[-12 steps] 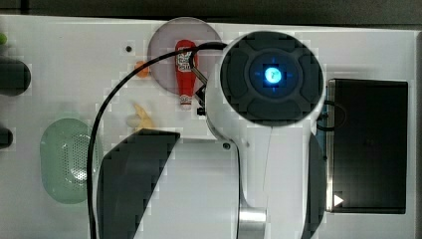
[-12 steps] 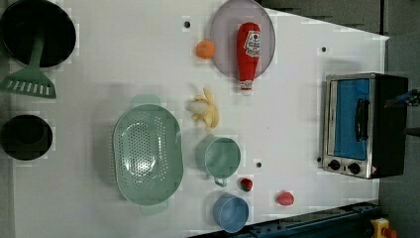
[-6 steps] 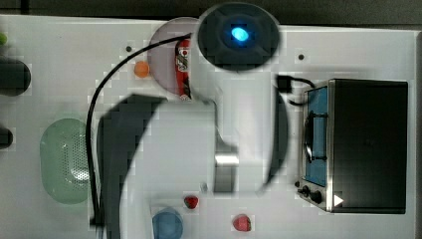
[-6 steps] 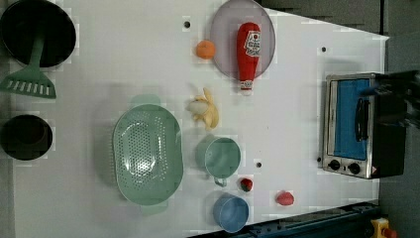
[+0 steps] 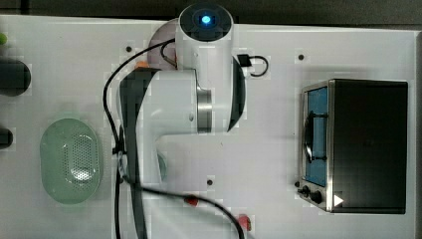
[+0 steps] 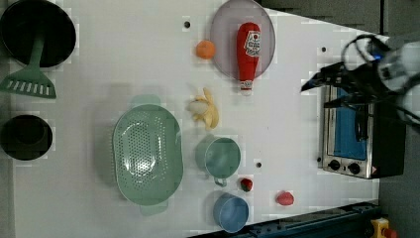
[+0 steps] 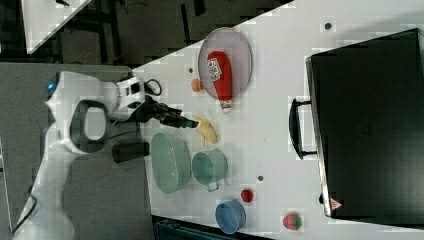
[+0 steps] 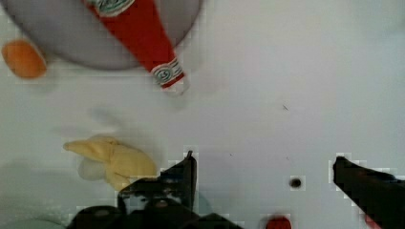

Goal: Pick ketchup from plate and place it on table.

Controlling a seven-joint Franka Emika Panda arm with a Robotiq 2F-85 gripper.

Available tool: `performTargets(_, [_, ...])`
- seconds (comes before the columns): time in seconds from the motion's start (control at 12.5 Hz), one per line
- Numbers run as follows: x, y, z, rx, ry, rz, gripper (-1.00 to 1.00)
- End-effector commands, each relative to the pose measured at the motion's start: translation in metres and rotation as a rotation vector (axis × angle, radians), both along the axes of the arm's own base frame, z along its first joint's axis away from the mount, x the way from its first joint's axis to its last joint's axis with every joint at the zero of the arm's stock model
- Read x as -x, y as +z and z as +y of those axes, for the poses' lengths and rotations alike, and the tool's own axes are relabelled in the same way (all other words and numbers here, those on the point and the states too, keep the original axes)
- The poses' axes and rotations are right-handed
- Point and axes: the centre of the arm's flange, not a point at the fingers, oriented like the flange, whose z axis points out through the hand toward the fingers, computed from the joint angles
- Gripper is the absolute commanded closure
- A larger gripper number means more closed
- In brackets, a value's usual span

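Observation:
The red ketchup (image 6: 249, 52) bottle lies on the pale lilac plate (image 6: 223, 34), its cap end past the rim over the white table (image 6: 99, 59). In the right view the ketchup (image 7: 220, 75) rests on the plate (image 7: 241, 50), and my gripper (image 7: 187, 122) hangs off to the right view's left, apart from it. The wrist view has the ketchup (image 8: 143, 33) and plate (image 8: 71, 43) ahead of my gripper (image 8: 265, 167). It is open, fingers (image 8: 186, 167) wide apart, with bare table between them. My arm covers most of the plate (image 5: 161, 37) in the top view.
An orange ball (image 6: 204, 49) sits beside the plate, and a peeled banana (image 6: 205, 106) lies just beyond the cap. A green basket (image 6: 146, 156), green cup (image 6: 220, 156), blue cup (image 6: 230, 213) and strawberries (image 6: 246, 184) fill the middle. A toaster oven (image 6: 351, 129) stands at the left view's right.
My arm has swung across the top view toward the plate and entered the left view from its right edge. The ketchup and plate have not moved. The gripper stays open.

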Motion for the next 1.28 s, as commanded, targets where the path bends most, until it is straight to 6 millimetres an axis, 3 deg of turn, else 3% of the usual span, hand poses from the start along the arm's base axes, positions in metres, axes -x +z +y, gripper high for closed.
performTargets(0.08, [-0.015,-0.010,0.020,-0.069,0.263,-0.094,-1.00])
performTargets(0.64, [-0.053,-0.115,0.035,-0.095,0.333,-0.208,-1.00])
performTargets(1.04, [-0.075,-0.169,0.041,-0.050,0.441,-0.287,-1.00])
performTargets(1.28, [-0.083,-0.191,0.043,-0.040,0.459,-0.341,-1.00])
